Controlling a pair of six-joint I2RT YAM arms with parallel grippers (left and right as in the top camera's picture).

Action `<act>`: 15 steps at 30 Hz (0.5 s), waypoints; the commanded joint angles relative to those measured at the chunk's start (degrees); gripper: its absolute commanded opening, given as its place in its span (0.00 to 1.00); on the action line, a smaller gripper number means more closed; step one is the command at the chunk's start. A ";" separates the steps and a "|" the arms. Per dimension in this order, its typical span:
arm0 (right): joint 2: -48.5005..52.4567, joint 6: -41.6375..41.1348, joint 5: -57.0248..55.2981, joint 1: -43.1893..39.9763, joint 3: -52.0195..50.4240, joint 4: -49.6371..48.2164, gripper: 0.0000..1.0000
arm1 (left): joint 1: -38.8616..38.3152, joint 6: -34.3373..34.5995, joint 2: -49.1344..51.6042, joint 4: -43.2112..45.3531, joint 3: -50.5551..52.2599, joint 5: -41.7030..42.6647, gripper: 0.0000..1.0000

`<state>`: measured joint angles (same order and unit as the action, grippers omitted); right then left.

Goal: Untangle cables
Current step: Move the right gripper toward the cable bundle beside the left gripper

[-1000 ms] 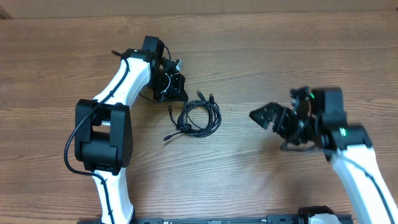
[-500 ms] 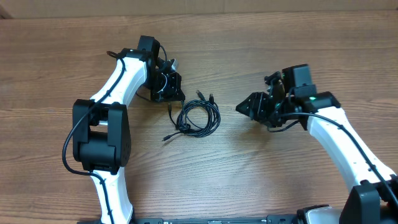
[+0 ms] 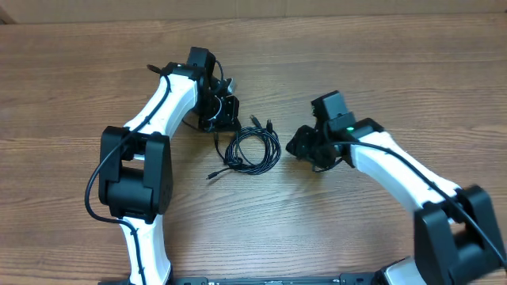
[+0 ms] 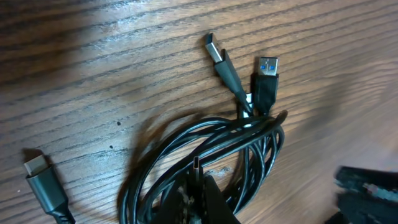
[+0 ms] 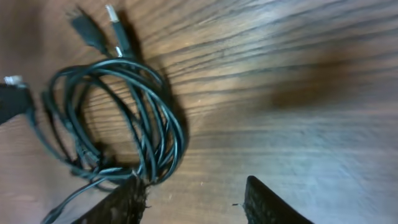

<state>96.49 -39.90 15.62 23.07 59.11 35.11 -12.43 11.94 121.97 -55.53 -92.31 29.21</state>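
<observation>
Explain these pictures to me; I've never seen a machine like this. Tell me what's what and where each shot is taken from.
These are two white robot arms at a wooden table, each ending in a two-finger gripper. One picture looks down from above; the other two come from cameras on the wrists, close up. On the table lies a coil of thin black cables with plugs at their ends. The left gripper is shut at the coil's edge; whether it pinches a strand is unclear. The right gripper is open, holding nothing, near the coil's other side.
</observation>
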 commanded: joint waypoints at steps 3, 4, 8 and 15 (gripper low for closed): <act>5.68 -2.51 -1.40 2.51 0.90 -4.61 0.54 | -1.18 0.48 0.39 -0.09 0.31 -1.51 0.04; 6.29 -2.51 -1.40 2.84 0.90 -5.33 0.54 | -1.33 0.48 0.39 -0.09 0.31 -1.51 0.04; 7.39 -2.49 -1.46 4.37 0.90 -8.22 0.55 | -2.08 0.24 0.39 -0.09 0.31 -1.53 0.04; 7.43 -2.54 -3.19 5.53 0.90 -9.57 0.54 | -3.30 -0.15 0.39 -0.04 0.31 -1.79 0.04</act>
<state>103.88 -42.02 14.31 28.23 59.13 25.96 -14.98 11.88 121.97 -55.51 -92.31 27.59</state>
